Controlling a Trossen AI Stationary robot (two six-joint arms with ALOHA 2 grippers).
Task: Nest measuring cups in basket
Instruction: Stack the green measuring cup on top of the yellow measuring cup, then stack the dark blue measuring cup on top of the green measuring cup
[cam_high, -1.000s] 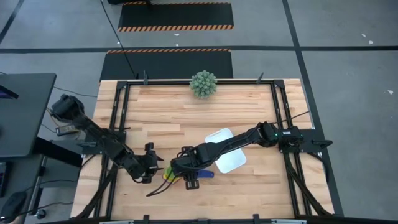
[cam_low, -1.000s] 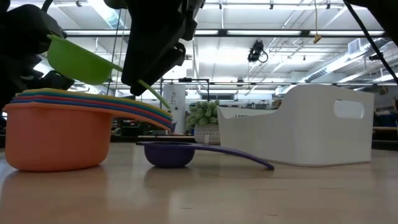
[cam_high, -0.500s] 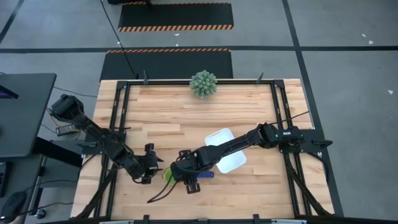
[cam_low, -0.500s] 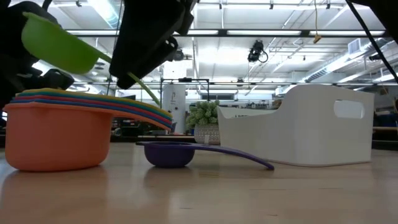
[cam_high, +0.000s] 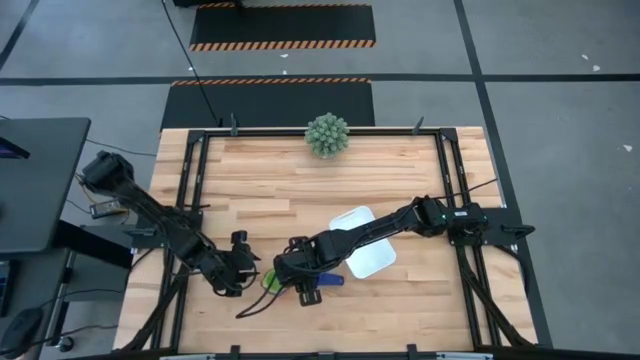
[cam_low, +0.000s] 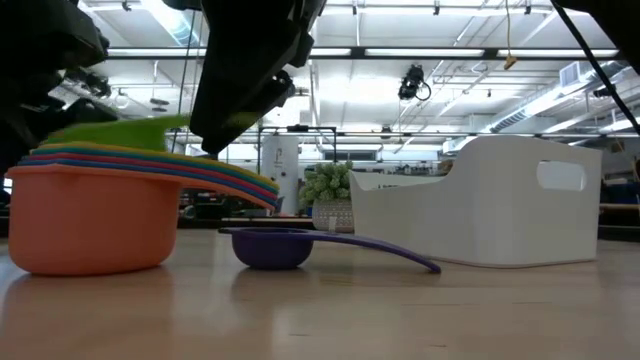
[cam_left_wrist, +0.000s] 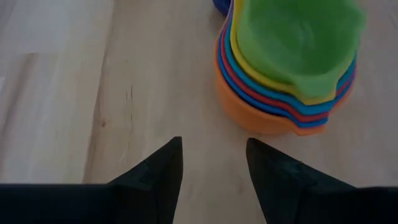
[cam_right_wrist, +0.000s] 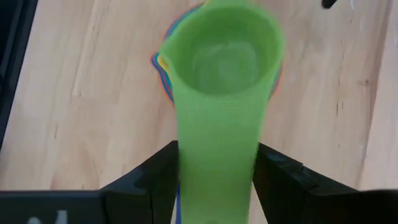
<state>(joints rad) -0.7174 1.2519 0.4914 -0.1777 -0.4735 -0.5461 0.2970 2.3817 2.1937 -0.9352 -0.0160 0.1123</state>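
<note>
A nested stack of measuring cups (cam_low: 90, 215) stands on the table near its front edge, orange outermost, its base on the wood. A green cup (cam_right_wrist: 221, 56) lies on top of the stack, with my right gripper (cam_right_wrist: 217, 180) shut on its handle. My left gripper (cam_left_wrist: 213, 165) stands open just left of the stack (cam_left_wrist: 283, 74), nothing between its fingers. A dark blue cup (cam_low: 270, 247) lies alone on the table right of the stack. Farther right stands the white basket (cam_high: 362, 243). My right gripper has the green cup's flat handle (cam_right_wrist: 217, 155) between its two fingers (cam_right_wrist: 163, 174), one on each long edge. The fingers slant down from the table's right side and run along the handle. The cup's bowl (cam_low: 120, 135) rests about level in the top of the stack.
A green spiky ball plant (cam_high: 327, 134) stands at the table's far edge. Black frame rails (cam_high: 195, 180) run along the table's left and right sides. Bare wood lies between the plant and the basket.
The green cup's bowl, which stood tilted up above the stack's left side, has swung down and now lies about level on top of the stack. Its handle has stayed in my right gripper.
</note>
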